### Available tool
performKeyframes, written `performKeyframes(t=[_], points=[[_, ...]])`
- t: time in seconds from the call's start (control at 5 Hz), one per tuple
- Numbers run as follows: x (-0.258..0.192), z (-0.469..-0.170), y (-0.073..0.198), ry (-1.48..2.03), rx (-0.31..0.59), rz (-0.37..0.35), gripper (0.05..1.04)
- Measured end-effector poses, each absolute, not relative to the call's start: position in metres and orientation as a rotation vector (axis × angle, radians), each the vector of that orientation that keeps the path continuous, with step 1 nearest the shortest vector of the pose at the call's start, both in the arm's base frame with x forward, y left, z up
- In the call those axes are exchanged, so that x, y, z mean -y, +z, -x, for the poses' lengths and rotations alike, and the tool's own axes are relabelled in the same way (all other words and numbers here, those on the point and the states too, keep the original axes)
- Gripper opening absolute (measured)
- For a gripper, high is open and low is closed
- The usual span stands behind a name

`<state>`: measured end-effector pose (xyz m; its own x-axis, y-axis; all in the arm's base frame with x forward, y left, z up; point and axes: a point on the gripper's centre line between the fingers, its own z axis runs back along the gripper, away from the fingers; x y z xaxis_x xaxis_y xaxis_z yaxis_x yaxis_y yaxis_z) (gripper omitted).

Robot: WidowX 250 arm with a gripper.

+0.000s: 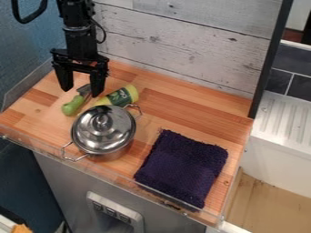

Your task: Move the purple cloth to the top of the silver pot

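Purple cloth (182, 168) spread flat at the near right of the desk (200, 123), on the bare wood; not on the pot. Gripper (80, 93) at far left, its two fingers wide apart with nothing between them to suggest a grasp. Governing relation: cloth lies to the right and nearer than the gripper, well apart from it, with the silver pot (112, 152) beside the direct line. Cloth slightly longer from near to far, tilted a little. Single arm, so no choice of side. Judged next step: carry the gripper right and nearer, clear of the pot's far handle (137, 110), then pinch the cloth. Lid (100, 129) on; its knob may make the cloth slide (to be watched).

Hard to make out: head of the green-handled tool (72, 105), by the fingers; near end of the yellow-green bottle (121, 95), partly behind the pot.
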<state>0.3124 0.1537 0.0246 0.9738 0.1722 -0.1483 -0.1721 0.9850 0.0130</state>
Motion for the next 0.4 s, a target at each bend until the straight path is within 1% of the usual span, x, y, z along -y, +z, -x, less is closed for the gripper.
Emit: performKeyframes(t=[0.2,0.4], points=[[-0.152,-0.309,0.014,0.179,-0.18,0.01,1.001],[-0.151,-0.313,0.027,0.204,-0.137,-0.014,1.0]])
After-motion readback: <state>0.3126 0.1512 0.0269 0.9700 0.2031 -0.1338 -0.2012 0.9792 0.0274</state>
